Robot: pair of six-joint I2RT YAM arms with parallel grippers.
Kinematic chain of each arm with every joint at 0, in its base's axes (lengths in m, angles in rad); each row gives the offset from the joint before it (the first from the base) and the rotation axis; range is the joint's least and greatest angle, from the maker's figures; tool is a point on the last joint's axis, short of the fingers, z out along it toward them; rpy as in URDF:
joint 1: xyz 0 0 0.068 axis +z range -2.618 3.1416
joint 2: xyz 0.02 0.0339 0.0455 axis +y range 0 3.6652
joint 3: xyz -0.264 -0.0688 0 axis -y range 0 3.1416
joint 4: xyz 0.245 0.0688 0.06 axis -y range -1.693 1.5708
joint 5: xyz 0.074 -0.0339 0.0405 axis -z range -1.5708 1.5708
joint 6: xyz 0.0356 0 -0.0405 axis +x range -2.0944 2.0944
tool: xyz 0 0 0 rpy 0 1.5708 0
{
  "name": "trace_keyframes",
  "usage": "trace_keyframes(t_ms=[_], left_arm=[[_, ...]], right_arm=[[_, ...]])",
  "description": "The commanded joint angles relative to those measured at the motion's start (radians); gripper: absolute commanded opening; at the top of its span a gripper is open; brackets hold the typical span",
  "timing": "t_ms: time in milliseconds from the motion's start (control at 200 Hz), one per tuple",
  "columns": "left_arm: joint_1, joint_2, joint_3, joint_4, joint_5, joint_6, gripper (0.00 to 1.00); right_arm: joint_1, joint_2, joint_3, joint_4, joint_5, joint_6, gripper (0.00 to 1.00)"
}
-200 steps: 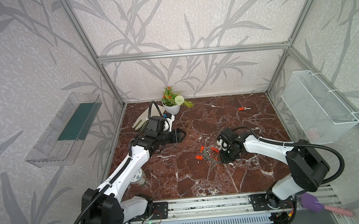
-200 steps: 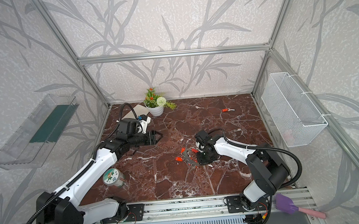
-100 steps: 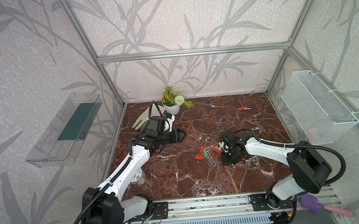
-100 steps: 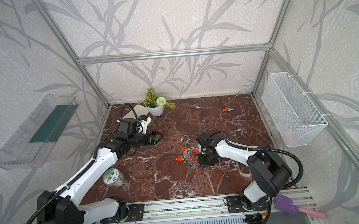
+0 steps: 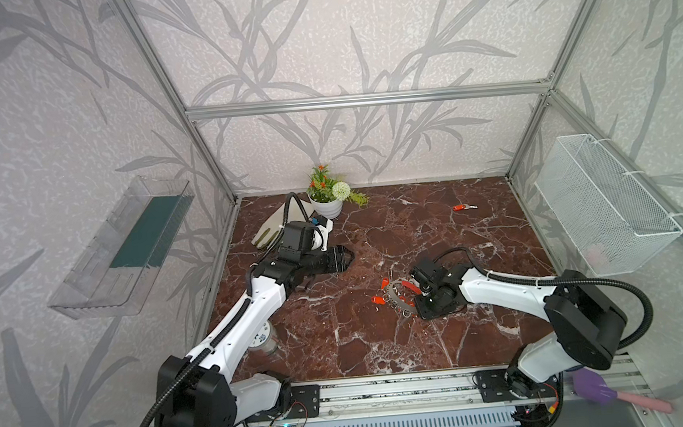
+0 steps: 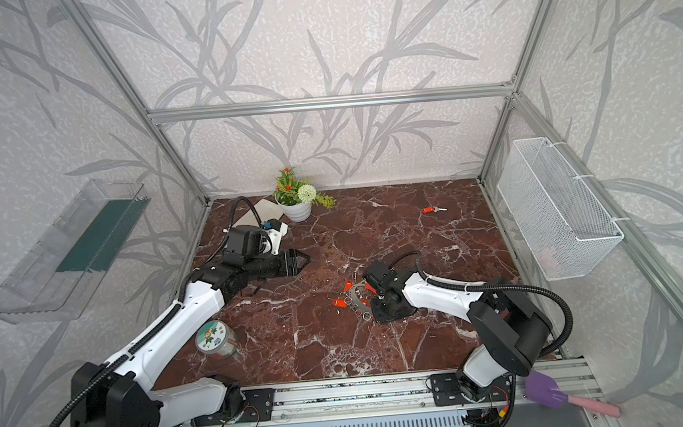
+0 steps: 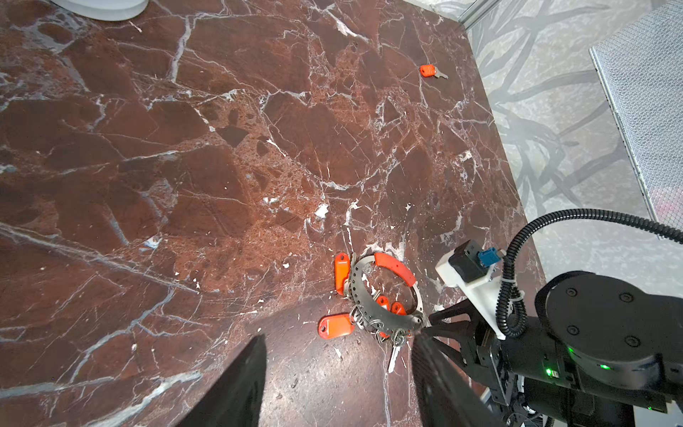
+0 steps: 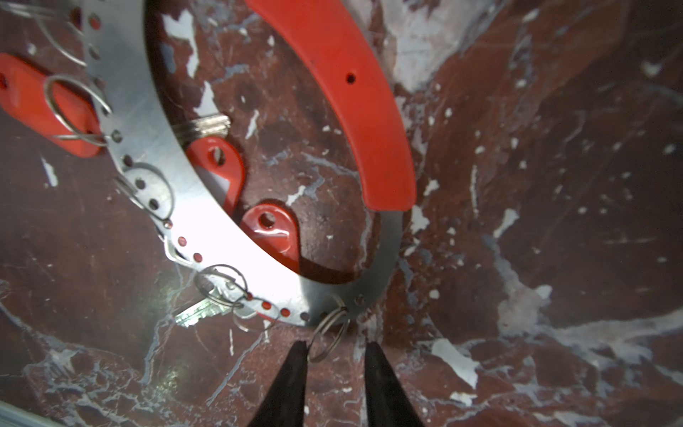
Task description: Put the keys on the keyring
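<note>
Keyring lies on the marble table, right of centre and toward the front. In both top views its red sleeve is on the far-right arc, w/ the grey holed band on the near-left. Several keys w/ orange tags hang off small rings on the band: two tags outside the keyring, two tag ends poking out from under the band on the inside, and a silver blade sticking out past the band. R gripper is low at the keyring's edge nearest its arm, tips just beside the band. Its jaws are narrow but apart. One small split ring sits in the gap and doesn't look pinched in the R wrist view. L gripper is over the table's left-rear part, well apart from the keyring and pointing toward it. Its fingers are spread wide, nothing btwn them. One loose key w/ a red head lies alone at right-rear, well apart from the keyring. Bkgd: plant pot and glove at rear-left, tin front-left beside the L arm, wire basket on the right wall.
</note>
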Motion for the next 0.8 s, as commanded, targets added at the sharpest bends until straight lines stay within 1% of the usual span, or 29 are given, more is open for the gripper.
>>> trace_keyframes(t_ms=[0, 190, 365, 715, 795], left_arm=[[-0.003, 0.003, 0.008, 0.015, 0.003, 0.009, 0.63], [-0.003, 0.002, 0.009, 0.013, 0.005, 0.009, 0.63], [-0.003, 0.0, 0.01, 0.011, 0.003, 0.01, 0.63], [-0.003, 0.006, 0.01, 0.015, 0.006, 0.006, 0.63], [-0.003, 0.008, 0.009, 0.016, 0.009, 0.004, 0.63]], right_arm=[[0.007, 0.017, 0.031, -0.017, 0.035, 0.015, 0.28], [0.022, 0.046, 0.065, -0.023, 0.051, 0.005, 0.28], [0.025, 0.043, 0.058, -0.035, 0.061, 0.002, 0.18], [0.025, 0.001, 0.024, -0.064, 0.072, -0.004, 0.17], [0.025, -0.001, 0.018, -0.062, 0.073, -0.004, 0.13]])
